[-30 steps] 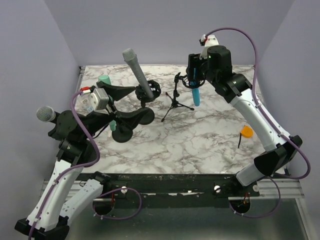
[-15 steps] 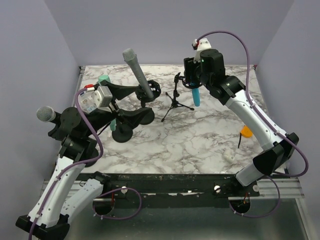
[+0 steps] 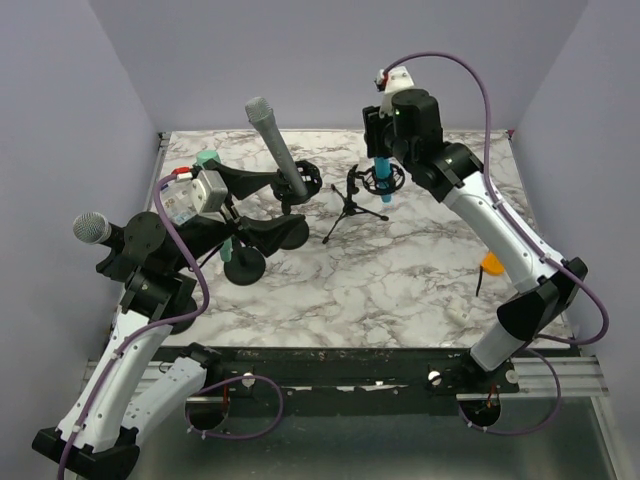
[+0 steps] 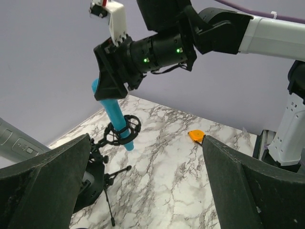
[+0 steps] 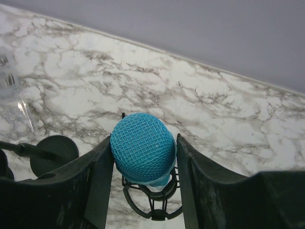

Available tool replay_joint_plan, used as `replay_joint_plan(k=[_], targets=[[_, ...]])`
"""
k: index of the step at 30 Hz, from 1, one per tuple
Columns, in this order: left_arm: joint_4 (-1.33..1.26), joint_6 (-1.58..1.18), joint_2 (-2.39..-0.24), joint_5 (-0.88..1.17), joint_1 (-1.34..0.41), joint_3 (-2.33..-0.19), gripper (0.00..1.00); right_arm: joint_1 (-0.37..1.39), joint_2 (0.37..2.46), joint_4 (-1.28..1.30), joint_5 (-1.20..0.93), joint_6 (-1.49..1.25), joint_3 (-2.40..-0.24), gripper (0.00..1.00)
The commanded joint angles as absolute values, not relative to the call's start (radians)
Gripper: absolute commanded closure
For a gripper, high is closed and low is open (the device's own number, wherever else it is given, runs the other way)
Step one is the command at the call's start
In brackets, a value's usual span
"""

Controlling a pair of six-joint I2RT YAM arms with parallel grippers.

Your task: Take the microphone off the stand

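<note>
Your right end effector [image 5: 145,140] reaches in from the right, its two fingers closed against either side of the mesh head of the blue microphone [image 4: 114,113]. The microphone's body slants down through the ring at the top of the small tripod stand [image 3: 349,206], so it sits in the stand, which is at the back middle of the marble tabletop [image 3: 400,275]. Your left end effector [image 4: 147,143] is spread as wide as it goes and holds nothing, on the left, apart from the stand. A grey microphone [image 3: 277,148] leans just beside it. An orange piece [image 3: 492,263] lies near the right edge.
</note>
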State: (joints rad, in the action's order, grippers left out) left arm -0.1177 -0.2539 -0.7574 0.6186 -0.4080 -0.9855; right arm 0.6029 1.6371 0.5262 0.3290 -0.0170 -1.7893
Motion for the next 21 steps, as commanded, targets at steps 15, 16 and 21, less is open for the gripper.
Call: replay_joint_plan(k=[15,16,21], targets=[[-0.143,-0.255,-0.761,0.643,-0.411,-0.979,0.01,0.614,1.536,0.459,0.344,-0.061,-2.037,0.82],[-0.143,-0.255,-0.761,0.643,-0.411,-0.979,0.01,0.614,1.516,0.439,0.352,-0.064,-2.022,0.83],[-0.143,-0.256,-0.762,0.644,-0.411,-0.979,0.01,0.613,1.450,0.358,0.463,-0.061,-1.929,0.97]])
